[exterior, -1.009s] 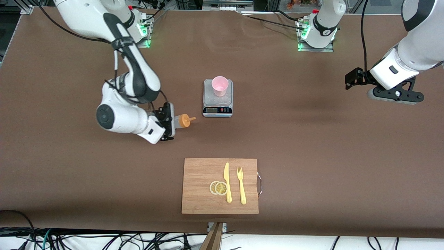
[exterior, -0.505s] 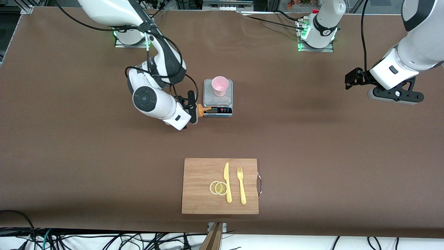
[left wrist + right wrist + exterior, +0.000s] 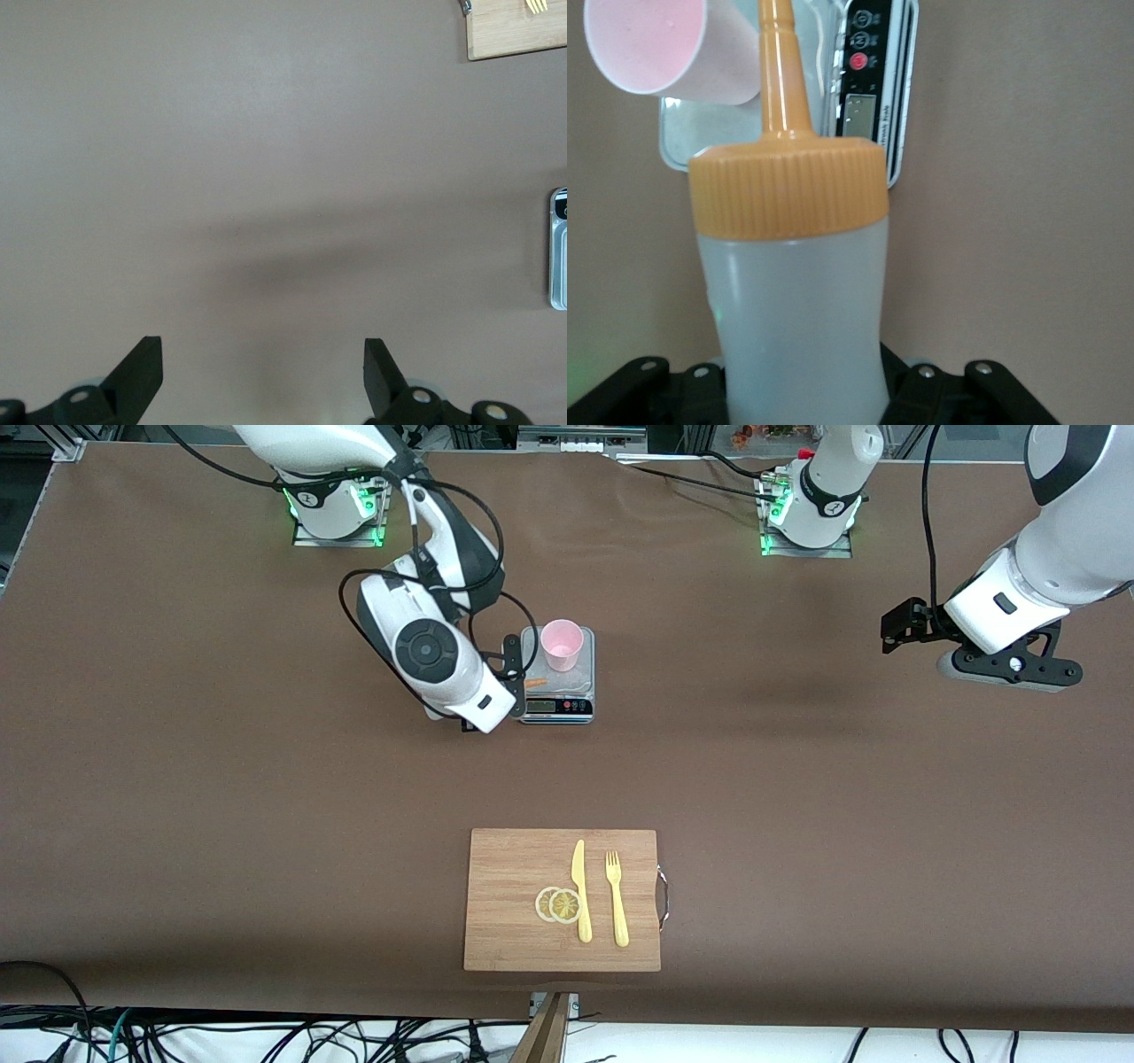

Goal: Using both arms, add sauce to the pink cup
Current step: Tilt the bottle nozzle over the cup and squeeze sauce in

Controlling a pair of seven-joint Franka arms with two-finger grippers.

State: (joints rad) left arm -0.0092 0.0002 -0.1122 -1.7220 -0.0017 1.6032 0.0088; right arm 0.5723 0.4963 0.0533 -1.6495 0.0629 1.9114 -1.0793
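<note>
The brown desk (image 3: 177, 824) carries everything, and the two white arms reach over it from their bases. A wooden cutting board (image 3: 514, 921) lies near the front camera, holding a yellow knife (image 3: 580, 890), a yellow fork (image 3: 617, 899) and two lemon slices (image 3: 558, 904). Farther from that camera, about mid-desk, sits a kitchen scale (image 3: 556, 691) with the pink cup (image 3: 562, 644) upright on its plate. The right gripper (image 3: 507, 682) hangs over the scale's edge toward the right arm's end of the desk, clamped on the sauce (image 3: 793, 292), which it holds tipped on its side; the bottle's orange nozzle (image 3: 535, 683) points over the scale's plate, just beside the cup and not in it. The left gripper (image 3: 917, 633) waits in the air over bare desk toward the left arm's end, well apart from the scale, its fingers (image 3: 142, 376) spread wide with nothing between them.
</note>
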